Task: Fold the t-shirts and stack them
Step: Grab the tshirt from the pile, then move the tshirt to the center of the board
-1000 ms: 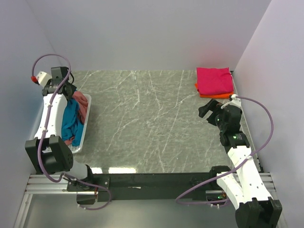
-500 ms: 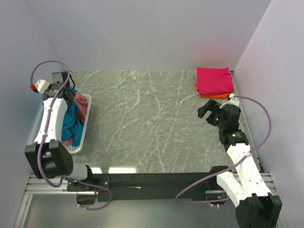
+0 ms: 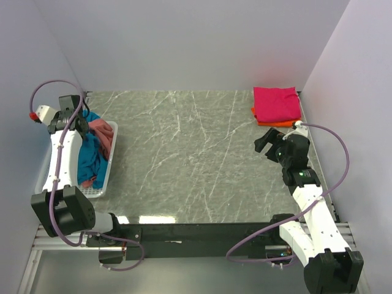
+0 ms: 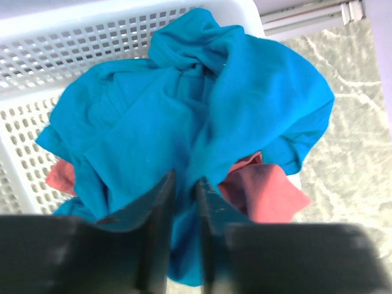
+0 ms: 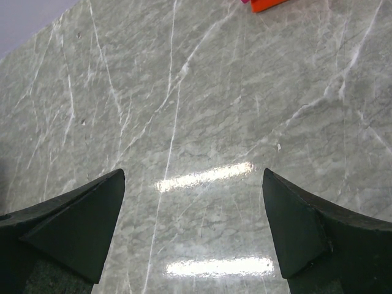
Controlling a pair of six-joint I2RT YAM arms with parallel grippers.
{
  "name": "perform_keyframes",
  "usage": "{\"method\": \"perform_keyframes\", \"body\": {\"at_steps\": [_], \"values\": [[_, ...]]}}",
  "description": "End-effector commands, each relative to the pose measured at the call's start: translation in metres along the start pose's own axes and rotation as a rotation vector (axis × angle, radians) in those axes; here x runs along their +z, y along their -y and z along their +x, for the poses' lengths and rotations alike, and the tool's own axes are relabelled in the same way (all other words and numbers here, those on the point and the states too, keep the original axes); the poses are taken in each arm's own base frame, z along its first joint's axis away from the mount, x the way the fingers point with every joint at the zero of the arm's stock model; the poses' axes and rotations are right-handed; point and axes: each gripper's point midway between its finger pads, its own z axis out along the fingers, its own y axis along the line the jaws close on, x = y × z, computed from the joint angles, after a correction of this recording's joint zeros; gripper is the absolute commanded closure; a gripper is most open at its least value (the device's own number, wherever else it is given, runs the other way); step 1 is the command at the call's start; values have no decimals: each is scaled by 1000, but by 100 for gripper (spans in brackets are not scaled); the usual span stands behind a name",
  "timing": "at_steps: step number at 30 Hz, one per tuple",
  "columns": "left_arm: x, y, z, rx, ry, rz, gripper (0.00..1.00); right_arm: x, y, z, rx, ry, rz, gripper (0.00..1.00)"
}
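Observation:
A crumpled teal-blue t-shirt (image 4: 202, 104) lies in the white mesh basket (image 4: 92, 43) at the table's left edge, over a dusty salmon-pink t-shirt (image 4: 260, 193). My left gripper (image 4: 184, 180) is above the basket, its jaws shut on a fold of the teal cloth. From above, the left gripper (image 3: 82, 116) sits at the basket's far end, over the teal t-shirt (image 3: 86, 156) and the pink one (image 3: 104, 131). At the back right, a folded magenta t-shirt (image 3: 277, 104) rests on a folded orange one (image 3: 266, 122). My right gripper (image 3: 264, 139) hovers open in front of that stack, holding nothing.
The basket (image 3: 107, 174) stands against the left wall. In the right wrist view, only grey marbled tabletop (image 5: 202, 110) lies under the right gripper (image 5: 193, 177), with a corner of the orange t-shirt (image 5: 266, 5) at the top edge. Walls close in on three sides.
My left gripper has shifted toward the left wall over the basket and closed from open onto the teal cloth. The right arm has hardly moved.

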Motion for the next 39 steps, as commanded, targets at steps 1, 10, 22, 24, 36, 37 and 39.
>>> {"method": "perform_keyframes", "body": {"at_steps": [1,10,22,24,36,37,39], "values": [[2,12,-4,14,6,62,91,-4,-11,-20,-17,48,-25,1],[-104,85,-118,-75,262,484,99,-16,-16,-29,-42,86,-44,2],[-329,198,-153,109,398,1186,99,-37,-20,-51,-39,195,-47,2],[-367,214,-130,153,346,1343,99,-40,-18,-53,-36,205,-41,2],[-459,239,16,431,2,1865,99,-56,-9,-63,-34,264,11,2],[-454,237,16,415,7,1847,96,-57,-11,-64,-35,264,8,2],[-408,246,48,414,-35,1720,90,-56,-9,-62,-38,252,14,2]]}}
